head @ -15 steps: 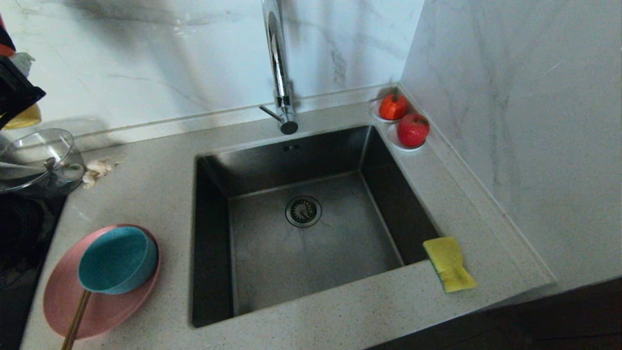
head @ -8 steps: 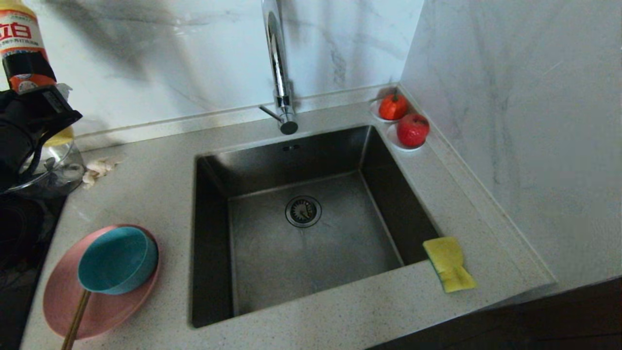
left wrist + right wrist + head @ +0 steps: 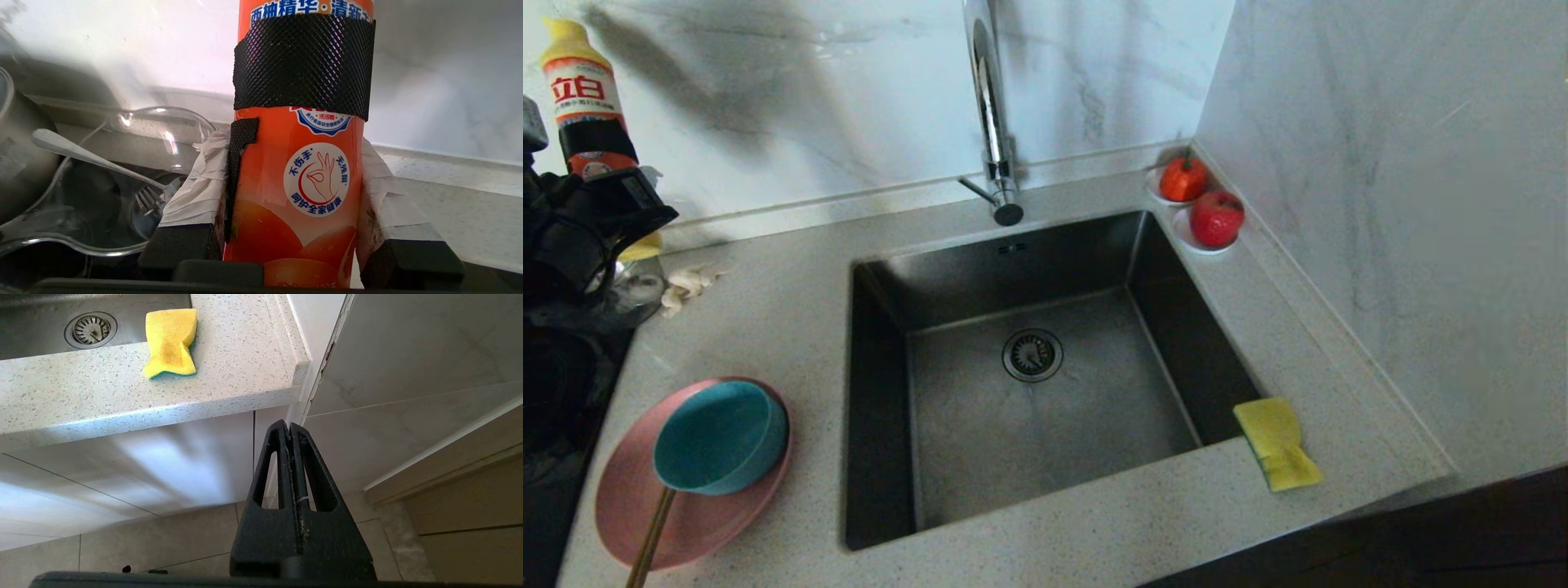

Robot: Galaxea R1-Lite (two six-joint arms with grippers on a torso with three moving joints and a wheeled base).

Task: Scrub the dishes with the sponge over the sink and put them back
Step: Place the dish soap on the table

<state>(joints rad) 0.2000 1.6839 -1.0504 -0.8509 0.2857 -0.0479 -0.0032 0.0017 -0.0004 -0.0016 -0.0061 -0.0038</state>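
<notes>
The sponge [image 3: 1277, 445] lies yellow face up on the countertop [image 3: 1094, 523] at the front right corner of the sink [image 3: 1029, 367], one end reaching the basin's lip, and I judge that this keeps it handy for my right arm. The dishes sit stacked left of the sink: the teal bowl [image 3: 720, 437] tilts on the pink plate [image 3: 686, 514], and the chopsticks [image 3: 649, 539] run from under the bowl over the plate's front rim. The stack lies near the counter's front edge, so I judge any lift should go up and toward the basin. The basin is bare down to its drain strainer [image 3: 1032, 354], with the tap [image 3: 992, 114] rising at its back rim, which gives open room for scrubbing below the spout. My left gripper [image 3: 294, 204] holds a detergent bottle [image 3: 300, 163] upright at the far left, fingers [image 3: 192, 196] pressed on both sides, above a glass jug [image 3: 102, 196] with a fork inside; I read this as bringing soap. My right gripper [image 3: 295, 465] hangs below the counter edge, fingers pressed together and empty. Two red fruits [image 3: 1201, 204] on saucers fill the back right corner, well apart from the sponge.
</notes>
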